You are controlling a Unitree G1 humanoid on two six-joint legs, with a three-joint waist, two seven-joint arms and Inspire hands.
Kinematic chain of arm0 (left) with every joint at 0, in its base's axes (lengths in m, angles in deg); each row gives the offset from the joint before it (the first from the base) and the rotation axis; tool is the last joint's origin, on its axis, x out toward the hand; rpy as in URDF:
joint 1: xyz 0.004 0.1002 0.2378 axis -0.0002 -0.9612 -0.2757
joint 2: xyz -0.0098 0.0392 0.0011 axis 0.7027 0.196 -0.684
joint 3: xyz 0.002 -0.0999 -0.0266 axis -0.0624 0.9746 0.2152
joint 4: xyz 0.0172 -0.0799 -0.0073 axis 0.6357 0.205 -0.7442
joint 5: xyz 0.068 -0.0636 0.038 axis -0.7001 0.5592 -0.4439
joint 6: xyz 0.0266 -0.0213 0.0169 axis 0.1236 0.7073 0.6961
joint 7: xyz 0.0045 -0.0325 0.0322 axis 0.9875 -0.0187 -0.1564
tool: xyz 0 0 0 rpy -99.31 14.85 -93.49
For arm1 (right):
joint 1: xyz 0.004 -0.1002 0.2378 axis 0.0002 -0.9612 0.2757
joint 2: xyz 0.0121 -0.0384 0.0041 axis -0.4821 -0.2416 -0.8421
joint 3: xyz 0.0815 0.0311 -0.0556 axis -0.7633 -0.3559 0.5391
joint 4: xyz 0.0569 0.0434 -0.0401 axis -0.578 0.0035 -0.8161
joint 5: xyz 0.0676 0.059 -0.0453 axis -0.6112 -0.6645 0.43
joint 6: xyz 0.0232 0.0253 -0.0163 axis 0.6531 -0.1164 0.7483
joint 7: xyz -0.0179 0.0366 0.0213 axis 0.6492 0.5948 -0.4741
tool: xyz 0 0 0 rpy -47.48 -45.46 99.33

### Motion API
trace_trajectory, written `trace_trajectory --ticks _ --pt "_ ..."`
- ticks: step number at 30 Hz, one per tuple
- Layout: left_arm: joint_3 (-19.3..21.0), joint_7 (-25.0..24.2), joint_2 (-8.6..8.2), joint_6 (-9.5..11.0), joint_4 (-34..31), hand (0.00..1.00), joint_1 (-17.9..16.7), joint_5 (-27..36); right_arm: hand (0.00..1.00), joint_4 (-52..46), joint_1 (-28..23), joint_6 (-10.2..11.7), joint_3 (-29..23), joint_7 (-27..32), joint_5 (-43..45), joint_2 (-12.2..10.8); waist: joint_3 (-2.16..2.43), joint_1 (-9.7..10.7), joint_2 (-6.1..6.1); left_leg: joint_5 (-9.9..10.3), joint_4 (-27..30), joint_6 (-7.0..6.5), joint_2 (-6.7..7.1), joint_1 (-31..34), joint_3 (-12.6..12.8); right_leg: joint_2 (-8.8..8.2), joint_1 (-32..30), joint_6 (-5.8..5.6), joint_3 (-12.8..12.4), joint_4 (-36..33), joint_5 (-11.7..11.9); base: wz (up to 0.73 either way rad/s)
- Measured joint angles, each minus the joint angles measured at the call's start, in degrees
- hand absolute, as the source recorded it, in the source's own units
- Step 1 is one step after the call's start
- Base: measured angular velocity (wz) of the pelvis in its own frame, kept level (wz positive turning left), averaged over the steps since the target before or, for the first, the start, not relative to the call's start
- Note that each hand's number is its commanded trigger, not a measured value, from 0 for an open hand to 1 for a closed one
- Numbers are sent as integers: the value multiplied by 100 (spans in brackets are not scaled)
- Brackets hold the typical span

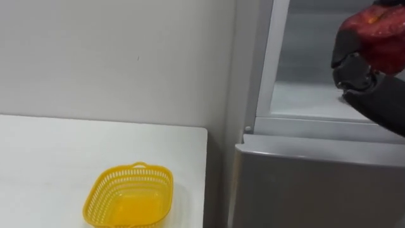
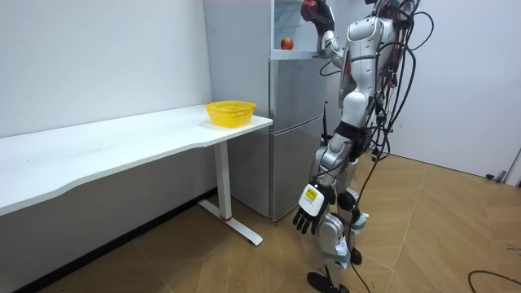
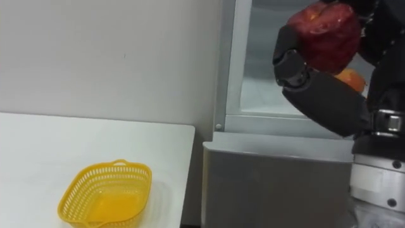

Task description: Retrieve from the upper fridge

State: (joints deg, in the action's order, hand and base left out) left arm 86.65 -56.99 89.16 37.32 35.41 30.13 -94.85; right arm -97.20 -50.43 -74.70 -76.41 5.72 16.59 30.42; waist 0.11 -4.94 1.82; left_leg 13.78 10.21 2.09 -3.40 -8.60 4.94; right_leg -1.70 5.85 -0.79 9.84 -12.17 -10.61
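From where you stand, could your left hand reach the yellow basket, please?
Probably yes: the left hand hangs open and empty, and nothing stands between it and the yellow basket on the table; a lean may help.

You're looking at a silver-grey body with dark joints; black cables loop off its back. The right hand (image 3: 323, 95) is matte dark grey, black fingers (image 3: 290, 60), silver wrist cuff with small screws. The left hand (image 2: 308, 220) is black, pale tag on back.
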Motion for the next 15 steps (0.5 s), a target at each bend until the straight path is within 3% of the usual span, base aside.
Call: trace_trajectory --ticks 8,15 --pt "-234 -3 -4 134 219 0 165 3 100 -418 -47 310 681 -88 1060 -3 15 -59 17 0 6 0 -2 2 33 5 -23 0 -14 0 0 -2" --pt "-448 -187 40 170 220 0 272 8 100 -593 192 306 1270 -624 1271 -3 23 -262 106 -1 -40 -1 -9 0 29 7 -20 0 45 42 0 1"
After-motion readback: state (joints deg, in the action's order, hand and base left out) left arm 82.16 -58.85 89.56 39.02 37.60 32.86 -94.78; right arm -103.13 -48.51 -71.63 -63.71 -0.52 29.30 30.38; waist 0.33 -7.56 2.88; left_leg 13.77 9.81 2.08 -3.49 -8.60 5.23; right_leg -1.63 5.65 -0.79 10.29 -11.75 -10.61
